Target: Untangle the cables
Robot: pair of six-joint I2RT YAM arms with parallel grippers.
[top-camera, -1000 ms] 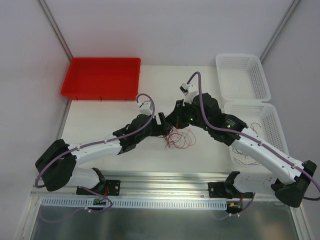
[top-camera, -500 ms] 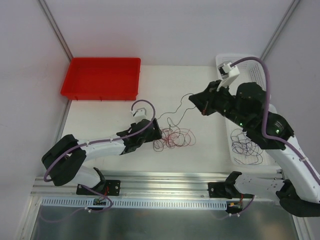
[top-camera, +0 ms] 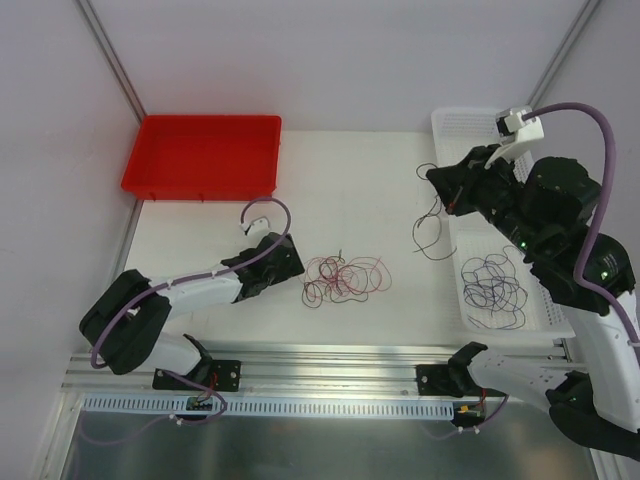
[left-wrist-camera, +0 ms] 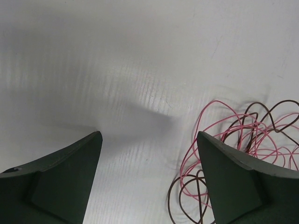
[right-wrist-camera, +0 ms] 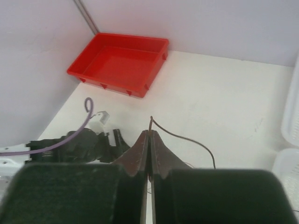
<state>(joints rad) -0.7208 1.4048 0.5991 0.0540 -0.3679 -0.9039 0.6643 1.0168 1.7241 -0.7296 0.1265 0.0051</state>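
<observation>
The left end effector (left-wrist-camera: 148,137) is lying low on the tabletop (top-camera: 340,190) with its fingers spread apart, nothing between them. It is pointing at the tangle of cables (top-camera: 345,278) just beside it. These are pink, red and dark loops bunched together near the middle of the tabletop. The right end effector (right-wrist-camera: 149,140) is hanging raised over the right side, its fingers pressed together on a single dark cable (right-wrist-camera: 184,136). That cable is dangling in loose curls towards the tabletop, well apart from the tangle. More purple and black coils (top-camera: 493,285) are lying in the nearer white basket (top-camera: 520,235) (whether they are knotted is too fine to tell). A red tray (top-camera: 200,186) is sitting at the far left.
</observation>
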